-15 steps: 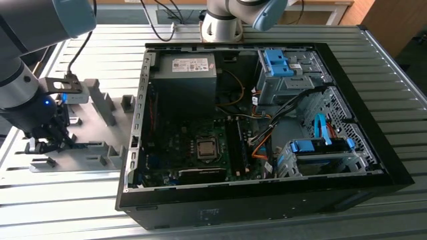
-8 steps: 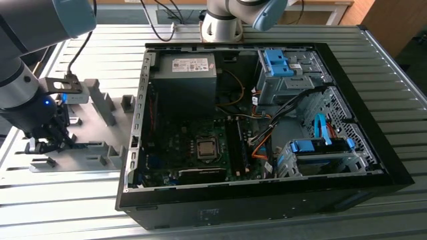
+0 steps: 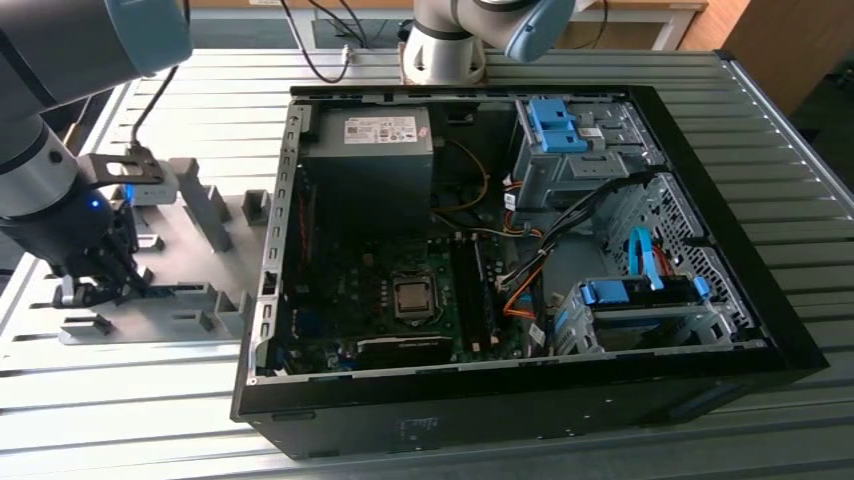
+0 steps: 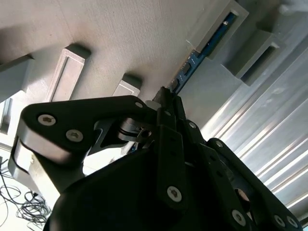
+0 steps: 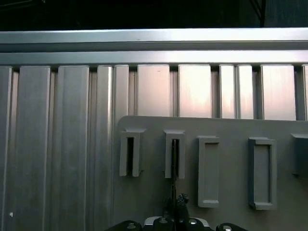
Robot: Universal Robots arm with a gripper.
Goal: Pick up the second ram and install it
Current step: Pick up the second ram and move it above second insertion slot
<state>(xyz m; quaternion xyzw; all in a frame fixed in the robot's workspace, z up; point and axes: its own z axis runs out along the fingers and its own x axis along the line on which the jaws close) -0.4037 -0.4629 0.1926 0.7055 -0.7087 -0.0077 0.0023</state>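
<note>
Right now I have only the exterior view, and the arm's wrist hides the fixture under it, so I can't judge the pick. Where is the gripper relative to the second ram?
Observer: In the second wrist view the second ram stands on edge in a slotted grey block. The gripper sits at the ram's near end.
Operator: Is it lined up with the board?
Observer: In the first wrist view the ram shows edge-on in its slot, straight in line with the gripper.
Operator: And the slot beside it?
Observer: In the second wrist view the neighbouring slotted block looks empty.
</note>
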